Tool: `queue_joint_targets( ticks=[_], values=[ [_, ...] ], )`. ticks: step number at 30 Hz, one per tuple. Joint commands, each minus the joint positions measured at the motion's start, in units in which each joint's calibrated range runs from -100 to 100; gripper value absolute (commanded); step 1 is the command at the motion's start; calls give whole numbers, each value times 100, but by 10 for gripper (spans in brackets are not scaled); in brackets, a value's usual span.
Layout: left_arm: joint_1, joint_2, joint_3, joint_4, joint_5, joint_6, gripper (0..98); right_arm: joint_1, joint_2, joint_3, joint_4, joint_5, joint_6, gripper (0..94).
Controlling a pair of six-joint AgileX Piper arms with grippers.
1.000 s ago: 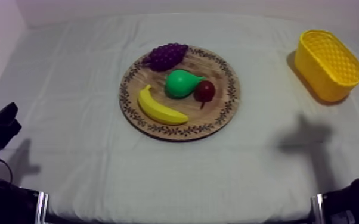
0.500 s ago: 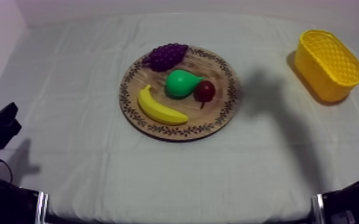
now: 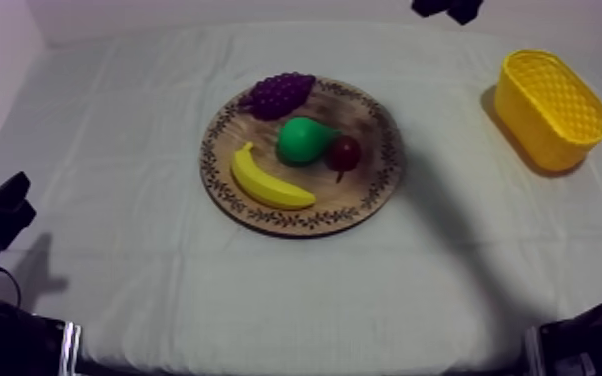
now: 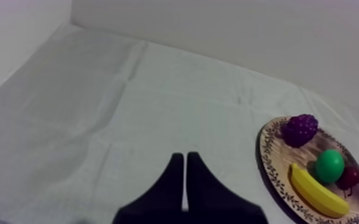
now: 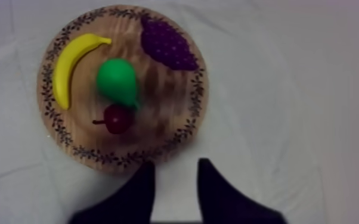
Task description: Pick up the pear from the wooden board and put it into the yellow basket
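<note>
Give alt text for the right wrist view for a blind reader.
The right gripper, open and empty, hangs over the cloth beside the wooden board. On the board lie the green pear, a small red fruit next to it, a banana and grapes.

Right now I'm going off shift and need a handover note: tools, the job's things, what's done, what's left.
Left tool: shut, empty, over bare cloth left of the wooden board.
Right tool: open, empty, above the cloth just off the board's rim.
Pear: on the board, beside the small red fruit.
Yellow basket: on the cloth right of the board.
Done: nothing.
Left: grasp pear, carry it to the basket, release.
</note>
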Motion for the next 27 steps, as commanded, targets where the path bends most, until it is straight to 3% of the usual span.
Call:
queue_joint_targets(
  ticks=[1,4,8,27],
  values=[
    [-1,0,3,0,-1,1,1,-126,242,-162,60,172,-91,510],
    [-1,0,3,0,-1,1,1,-299,524,-365,141,329,-177,686],
    [-1,0,3,0,-1,1,1,-483,777,-431,183,368,-169,787],
    [-1,0,3,0,-1,1,1,-786,3215,-1294,271,-175,-206,813]
  ],
)
